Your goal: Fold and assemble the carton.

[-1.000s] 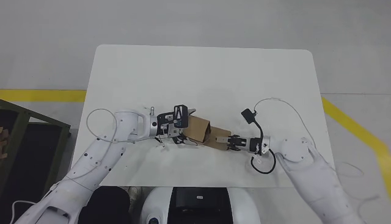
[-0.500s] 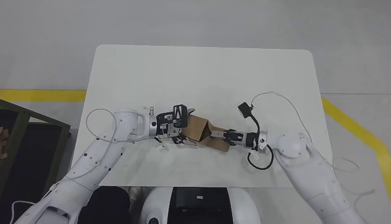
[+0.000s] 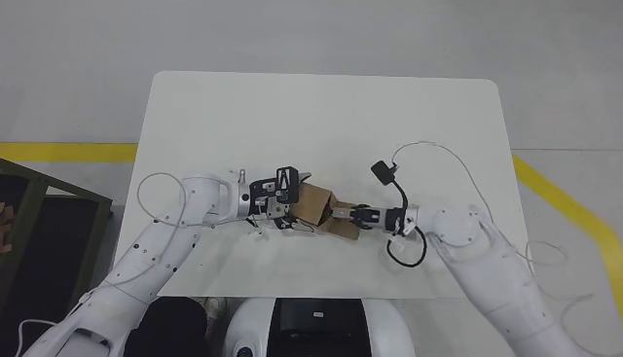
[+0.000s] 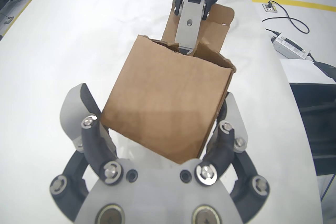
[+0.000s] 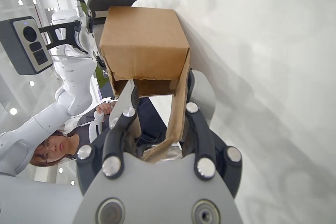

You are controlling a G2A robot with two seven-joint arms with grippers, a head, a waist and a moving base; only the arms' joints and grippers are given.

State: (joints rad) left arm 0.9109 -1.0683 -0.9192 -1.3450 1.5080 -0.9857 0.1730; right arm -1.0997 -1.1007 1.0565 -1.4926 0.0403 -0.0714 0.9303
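The carton (image 3: pixel 316 204) is held up above the bench (image 3: pixel 389 114). The left claw (image 4: pixel 155 99) grips its closed end; the right claw (image 5: pixel 162 83) is partly open, with one finger inside its open end.

Left pincer (image 4: pixel 155 96) clamped, right pincer (image 5: pixel 161 80) partly spread
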